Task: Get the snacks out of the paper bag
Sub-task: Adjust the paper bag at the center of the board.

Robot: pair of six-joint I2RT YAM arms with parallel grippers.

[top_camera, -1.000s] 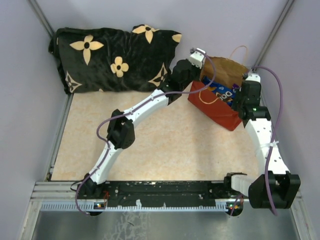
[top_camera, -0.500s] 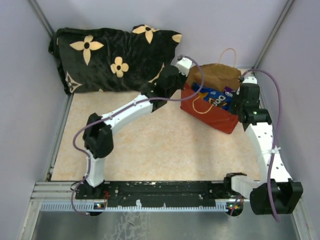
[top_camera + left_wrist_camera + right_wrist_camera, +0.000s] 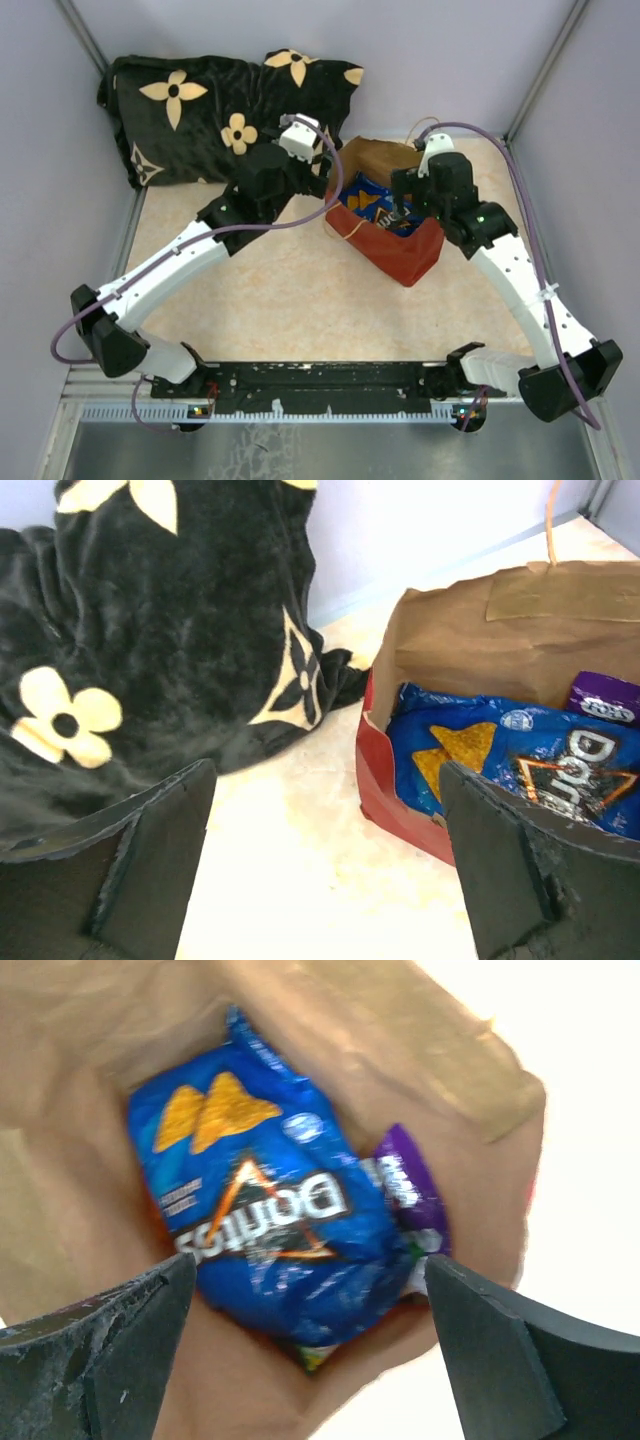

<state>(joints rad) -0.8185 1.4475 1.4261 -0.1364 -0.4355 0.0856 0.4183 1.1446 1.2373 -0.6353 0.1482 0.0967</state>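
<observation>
The red paper bag [image 3: 402, 256] stands on the table with its brown inside [image 3: 470, 640] facing up. In it lie the snacks: a blue Doritos bag [image 3: 366, 200] [image 3: 500, 755] [image 3: 270, 1230] and a purple pouch [image 3: 605, 695] [image 3: 410, 1185] beside it. A green corner shows under the Doritos bag in the right wrist view. My left gripper [image 3: 328, 188] [image 3: 325, 880] is open and empty, just left of the bag's rim, over bare table. Open too, my right gripper [image 3: 404, 210] [image 3: 305, 1350] hangs above the bag's mouth, its fingers either side of the Doritos bag without touching it.
A black pillow [image 3: 220, 110] [image 3: 150, 630] with cream flowers lies at the back left, close behind my left gripper. One of the bag's tan cord handles [image 3: 346, 228] hangs on its front, the other stands up at its back rim. Lilac walls close off the back and both sides.
Both grippers went from shut on the bag's rim to wide open, letting go. The bag and both arms moved left, toward the table's middle.
</observation>
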